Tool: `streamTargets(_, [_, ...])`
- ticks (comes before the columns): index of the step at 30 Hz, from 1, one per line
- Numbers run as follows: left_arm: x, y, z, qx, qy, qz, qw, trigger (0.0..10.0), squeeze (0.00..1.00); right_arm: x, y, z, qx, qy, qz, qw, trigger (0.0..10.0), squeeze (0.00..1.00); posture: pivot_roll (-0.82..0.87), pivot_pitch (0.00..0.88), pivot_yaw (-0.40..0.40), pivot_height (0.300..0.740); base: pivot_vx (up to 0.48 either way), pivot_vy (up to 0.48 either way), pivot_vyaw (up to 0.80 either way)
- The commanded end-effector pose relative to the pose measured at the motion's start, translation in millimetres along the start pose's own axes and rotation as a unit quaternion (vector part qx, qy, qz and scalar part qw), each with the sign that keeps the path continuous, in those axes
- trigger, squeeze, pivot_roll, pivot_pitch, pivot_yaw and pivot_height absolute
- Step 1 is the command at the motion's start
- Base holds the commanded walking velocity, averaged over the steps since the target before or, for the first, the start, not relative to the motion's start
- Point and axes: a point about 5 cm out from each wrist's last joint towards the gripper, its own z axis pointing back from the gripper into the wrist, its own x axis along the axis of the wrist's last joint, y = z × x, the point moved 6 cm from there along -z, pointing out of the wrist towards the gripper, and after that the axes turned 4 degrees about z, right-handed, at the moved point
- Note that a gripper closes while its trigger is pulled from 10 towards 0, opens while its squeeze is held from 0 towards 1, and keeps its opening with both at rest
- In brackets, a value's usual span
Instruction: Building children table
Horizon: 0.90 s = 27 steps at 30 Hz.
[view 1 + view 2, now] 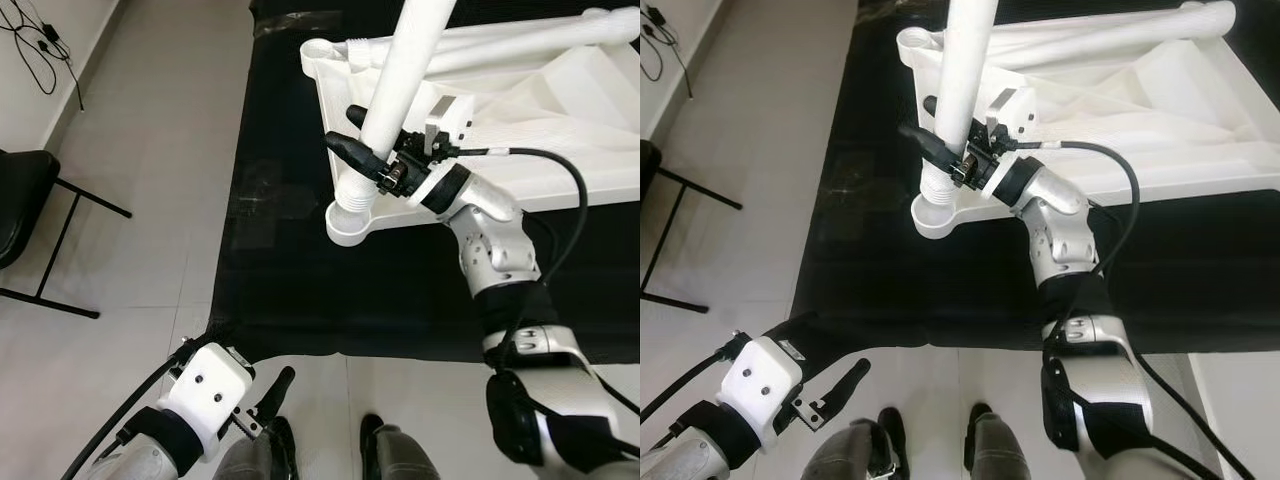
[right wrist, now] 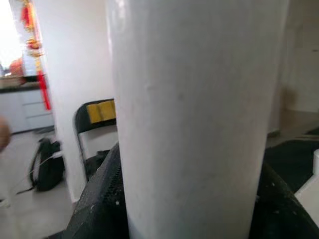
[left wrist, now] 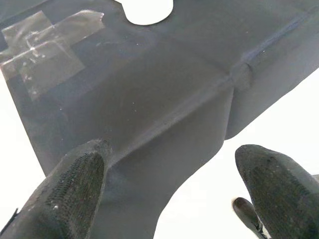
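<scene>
Now: right gripper clamps white leg over tabletop corner socket, 12 o'clock | wrist view: chair behind | left gripper fingers apart above black mat

table leg: plain white
tabletop: white plastic
mat: black, with clear tape patches
floor: pale grey
chair: black
right gripper fingers: black
arms: silver
</scene>
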Motion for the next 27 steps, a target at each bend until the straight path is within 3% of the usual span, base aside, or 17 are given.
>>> streamTargets(1, [-1.2,-7.3,4.7,-0.012,0.007,0.010,1.000,10.0,0.00,-2.5,12.0,1.4,0.053,0.010,-0.008,0.999,10.0,0.00,-0.03,0.396,0.021,0.740,0.000,0.000,0.00])
streamTargets(5, [-0.5,-8.6,6.3,-0.012,0.007,0.012,1.000,10.0,0.00,-4.0,26.4,3.2,0.102,0.018,-0.008,0.995,10.0,0.00,-0.03,0.395,0.018,0.740,0.000,0.000,0.00])
streamTargets(6, [-0.1,-8.9,6.1,-0.013,0.007,0.014,1.000,10.0,0.00,-5.7,40.9,-0.7,0.130,0.016,-0.006,0.991,10.0,0.00,-0.03,0.392,0.013,0.740,0.000,0.000,0.00])
streamTargets(7, [-0.1,-8.9,6.1,-0.013,0.007,0.014,1.000,10.0,0.00,-5.7,40.9,-0.7,0.130,0.016,-0.006,0.991,10.0,0.00,-0.03,0.392,0.013,0.740,0.000,0.000,0.00])
streamTargets(10, [0.5,-9.6,5.6,-0.014,0.006,0.016,1.000,10.0,0.00,-7.8,65.7,-7.4,0.180,0.012,-0.001,0.984,10.0,0.00,-0.04,0.386,0.009,0.740,0.000,0.000,0.00])
streamTargets(18, [1.4,-10.5,2.7,-0.014,0.002,0.018,1.000,10.0,0.00,-11.9,82.3,-13.8,0.224,0.018,0.012,0.974,10.0,0.00,-0.04,0.378,-0.008,0.740,0.000,0.000,0.00])
streamTargets(24, [2.6,-10.5,0.2,-0.014,-0.002,0.018,1.000,10.0,0.00,-14.9,83.4,-18.4,0.232,0.023,0.011,0.972,10.0,0.00,-0.05,0.379,-0.014,0.740,0.000,0.000,0.00])
streamTargets(27, [3.2,-10.2,-1.0,-0.012,-0.004,0.017,1.000,10.0,0.00,-9.1,55.9,-23.9,0.190,0.019,-0.008,0.982,10.0,0.00,-0.05,0.380,-0.023,0.740,0.000,0.000,0.00])
